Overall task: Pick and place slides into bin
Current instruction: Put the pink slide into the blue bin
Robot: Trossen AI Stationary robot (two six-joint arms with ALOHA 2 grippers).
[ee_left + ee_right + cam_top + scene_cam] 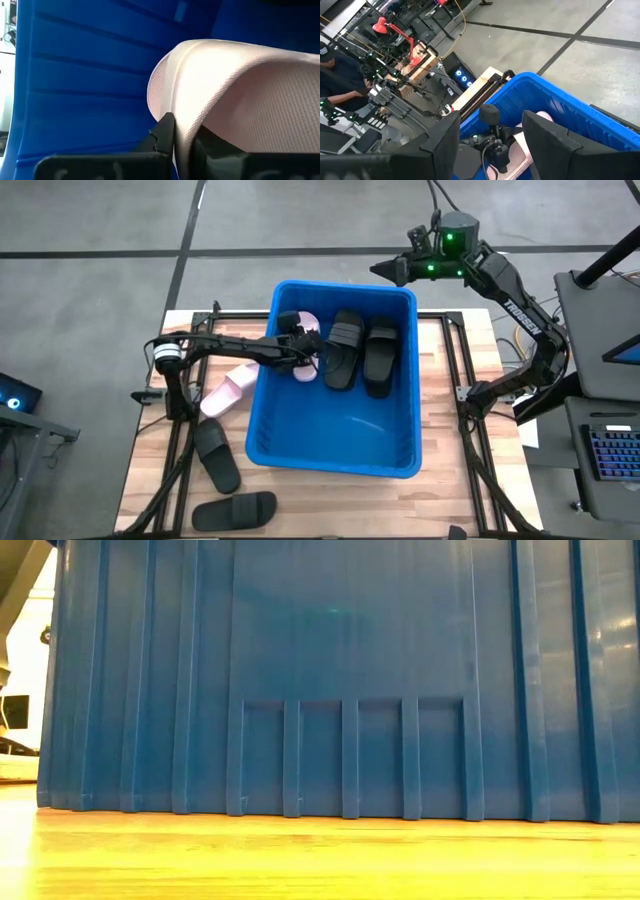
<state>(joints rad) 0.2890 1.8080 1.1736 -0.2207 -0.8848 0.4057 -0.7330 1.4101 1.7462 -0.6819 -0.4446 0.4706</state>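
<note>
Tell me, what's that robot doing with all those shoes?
It's putting slides into the blue bin. The left gripper, shut on a pink slide, holds it inside the bin beside two black slides. Another pink slide and two black ones wait on the table. The right gripper hangs open above the bin's far edge.

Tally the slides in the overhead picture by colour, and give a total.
Black slides: 4. Two lie in the bin at and; two lie on the table at and.
Pink slides: 2. One is held by the left gripper inside the bin; one lies on the table beside the bin.
Total: 6 slides.
</note>
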